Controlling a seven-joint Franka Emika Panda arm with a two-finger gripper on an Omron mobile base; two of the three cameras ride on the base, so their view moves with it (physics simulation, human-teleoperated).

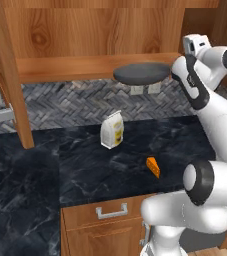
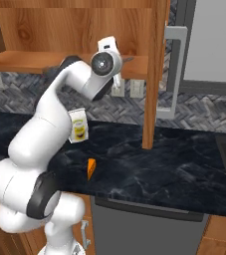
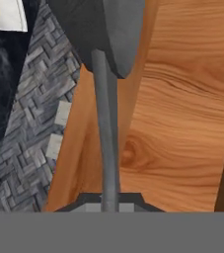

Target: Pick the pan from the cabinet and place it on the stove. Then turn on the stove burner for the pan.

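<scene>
The cabinet (image 1: 95, 35) takes up the top of the left base view, its shelf edge running across the upper middle of the frame, with one open door's edge standing as a brown post at the left. Below it the black marble counter (image 1: 85, 165) spreads over the middle, carrying a white bag (image 1: 112, 130) near the centre and an orange wedge (image 1: 153, 166) lower right of it. The pan (image 1: 142, 73) is held in the air in front of the shelf's front lip in the upper middle.

In the hand view the pan's handle (image 3: 106, 143) runs straight up the centre from the bottom edge to the bowl at the top, so the long axis lies along the pincer's line of sight, bowl pointing away from the hand. The pincer (image 3: 109, 206) is closed on the handle's end.

The risk, as a judgement: held so far from its bowl, the pan could swing or droop in the grip, and it could knock the shelf edge or the cabinet side when moved, or drop onto the bag below
</scene>
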